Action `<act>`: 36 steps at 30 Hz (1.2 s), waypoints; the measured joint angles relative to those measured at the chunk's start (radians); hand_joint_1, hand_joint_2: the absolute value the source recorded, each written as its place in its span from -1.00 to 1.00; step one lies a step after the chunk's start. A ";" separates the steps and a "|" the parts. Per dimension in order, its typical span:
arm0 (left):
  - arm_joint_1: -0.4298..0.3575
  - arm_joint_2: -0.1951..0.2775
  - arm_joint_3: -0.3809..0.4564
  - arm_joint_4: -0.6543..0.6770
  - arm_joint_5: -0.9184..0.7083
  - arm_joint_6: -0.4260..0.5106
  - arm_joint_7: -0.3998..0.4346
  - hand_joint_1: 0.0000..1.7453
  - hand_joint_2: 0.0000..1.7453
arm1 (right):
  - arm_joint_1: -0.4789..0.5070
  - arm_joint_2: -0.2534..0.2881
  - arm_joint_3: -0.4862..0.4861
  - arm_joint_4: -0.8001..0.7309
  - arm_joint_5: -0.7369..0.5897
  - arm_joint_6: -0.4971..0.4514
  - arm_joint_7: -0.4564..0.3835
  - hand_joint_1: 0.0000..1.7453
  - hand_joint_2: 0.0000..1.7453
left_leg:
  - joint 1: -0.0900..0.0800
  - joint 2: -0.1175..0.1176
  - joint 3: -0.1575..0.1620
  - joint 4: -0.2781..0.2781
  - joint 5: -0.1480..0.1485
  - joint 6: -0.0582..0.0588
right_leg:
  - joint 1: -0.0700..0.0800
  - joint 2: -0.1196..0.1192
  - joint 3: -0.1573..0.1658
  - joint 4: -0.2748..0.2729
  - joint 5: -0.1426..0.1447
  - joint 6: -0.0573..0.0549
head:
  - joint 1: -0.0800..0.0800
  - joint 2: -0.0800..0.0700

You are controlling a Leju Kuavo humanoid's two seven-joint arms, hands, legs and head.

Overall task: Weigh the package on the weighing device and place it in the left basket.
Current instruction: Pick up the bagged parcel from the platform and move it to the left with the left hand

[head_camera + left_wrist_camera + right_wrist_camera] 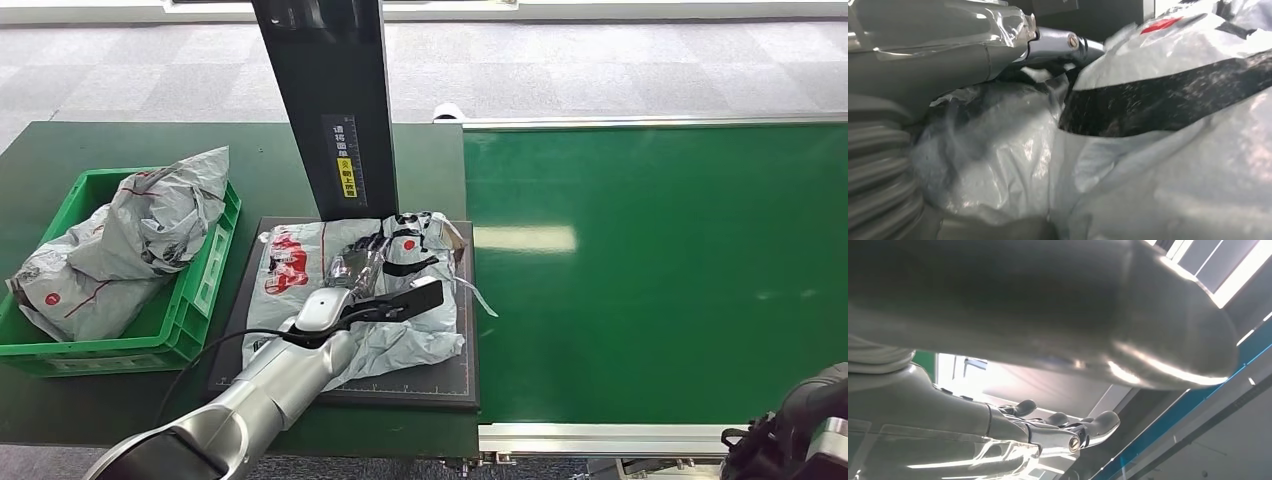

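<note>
A crumpled grey package point(300, 265) with red and black print lies on the black weighing plate point(455, 375) in front of the dark post. My left hand point(385, 285) lies on top of its middle, with bunched film caught between the thumb and the fingers. In the left wrist view the left hand point(998, 50) digs into a fold of the package point(1173, 150). The green basket point(205, 290) stands to the left of the plate and holds other grey packages. My right hand point(800, 430) hangs low at the near right; the right wrist view shows this right hand point(1058, 427) with fingers apart and nothing in them.
A tall dark post point(330, 100) with a yellow label rises behind the plate. The green conveyor belt point(650, 260) stretches to the right, edged by a metal rail point(600, 437). The basket's packages point(130, 245) bulge above its rim.
</note>
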 joint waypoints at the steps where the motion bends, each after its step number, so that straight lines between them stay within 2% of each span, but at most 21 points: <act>1: 0.005 0.000 0.007 0.000 -0.008 0.017 -0.015 1.00 1.00 | 0.000 0.004 0.000 0.000 0.004 0.004 0.000 -1.00 -1.00 | 0.000 0.000 0.000 0.000 0.000 0.000 | 0.000 0.000 0.000 0.000 0.000 0.000 | 0.000 0.000; 15: 0.061 -0.001 0.143 -0.056 -0.012 0.171 -0.191 1.00 1.00 | -0.032 0.023 -0.001 0.011 -0.007 0.044 0.006 -1.00 -1.00 | 0.000 0.000 -0.003 0.000 0.000 0.000 | 0.000 0.000 -0.003 0.000 0.000 0.000 | 0.000 0.000; 36: 0.095 0.002 0.190 -0.105 -0.015 0.181 -0.212 1.00 1.00 | -0.053 0.028 -0.001 0.034 -0.004 0.053 0.006 -1.00 -1.00 | 0.000 0.000 -0.006 0.000 0.000 0.000 | 0.000 0.000 -0.007 0.000 0.000 0.000 | 0.000 0.000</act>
